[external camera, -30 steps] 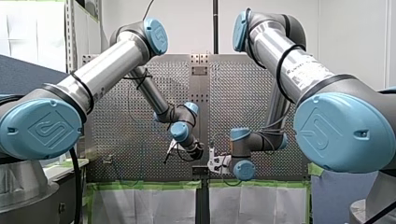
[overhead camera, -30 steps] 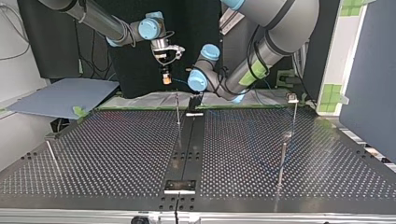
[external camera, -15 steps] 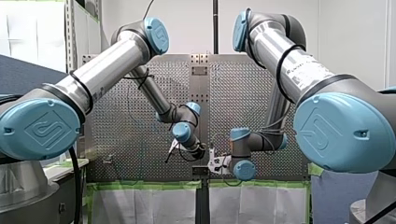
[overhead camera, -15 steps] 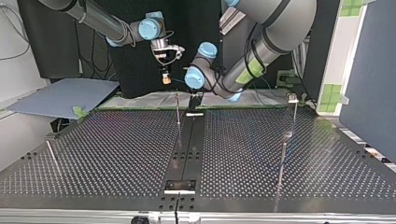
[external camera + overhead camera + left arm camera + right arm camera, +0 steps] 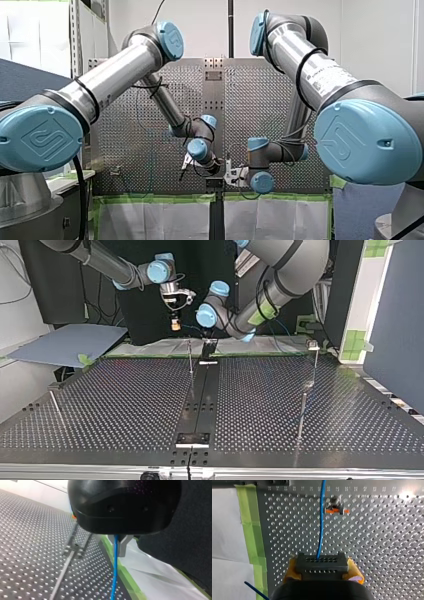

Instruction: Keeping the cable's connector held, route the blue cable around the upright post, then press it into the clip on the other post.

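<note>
My right arm's yellow-padded fingers (image 5: 291, 569) clamp the black block connector (image 5: 322, 567). My left arm's metal fingers (image 5: 123, 546) pinch the thin blue cable (image 5: 114, 575). Too much tension between them could pull it free.

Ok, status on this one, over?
Right end effector shut on connector. Left end effector shut on blue cable. Cable beside orange clip, not seated. Nothing blocking.

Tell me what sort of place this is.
Most likely a robotics lab test cell: my left arm and my right arm work over a perforated table fitted with thin upright posts, its edge masked with green tape, with plain partition panels around it.
</note>
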### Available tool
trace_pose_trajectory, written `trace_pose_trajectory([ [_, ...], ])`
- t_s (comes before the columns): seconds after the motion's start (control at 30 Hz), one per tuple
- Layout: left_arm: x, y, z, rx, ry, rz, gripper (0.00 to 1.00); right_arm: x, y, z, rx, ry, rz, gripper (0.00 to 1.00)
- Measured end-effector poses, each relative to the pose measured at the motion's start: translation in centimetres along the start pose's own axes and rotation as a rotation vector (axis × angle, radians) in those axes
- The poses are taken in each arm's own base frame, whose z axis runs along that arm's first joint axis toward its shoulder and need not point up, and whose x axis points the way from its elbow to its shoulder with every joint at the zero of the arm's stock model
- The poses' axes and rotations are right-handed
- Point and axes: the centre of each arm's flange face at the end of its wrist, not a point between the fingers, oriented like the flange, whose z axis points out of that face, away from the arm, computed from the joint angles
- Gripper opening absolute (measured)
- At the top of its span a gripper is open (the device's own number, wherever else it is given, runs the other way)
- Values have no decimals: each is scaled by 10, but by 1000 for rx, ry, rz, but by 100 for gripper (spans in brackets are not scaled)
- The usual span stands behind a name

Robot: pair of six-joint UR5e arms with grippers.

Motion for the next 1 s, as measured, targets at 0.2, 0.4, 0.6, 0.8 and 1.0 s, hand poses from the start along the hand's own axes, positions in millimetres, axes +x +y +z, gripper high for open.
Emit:
trace_pose_trajectory([
  [0.2, 12, -5, 9, -4, -36, -9, 0, -13, 7, 3, -11, -17, 4, 0],
  [0.4, 9, -4, 14, -12, -73, -38, 0, -23, 10, 10, -19, -31, -3, 0],
  [0.6, 6, 1, 17, -54, -105, -54, 0, -17, 12, 23, -23, -31, -13, 0],
  [0.8, 1, -1, 20, -70, -147, -76, 0, -12, 17, 31, -31, -22, -18, 0],
  [1.0, -4, -5, 23, -63, -198, -108, 0, -9, 23, 38, -39, -13, -17, 0],
])
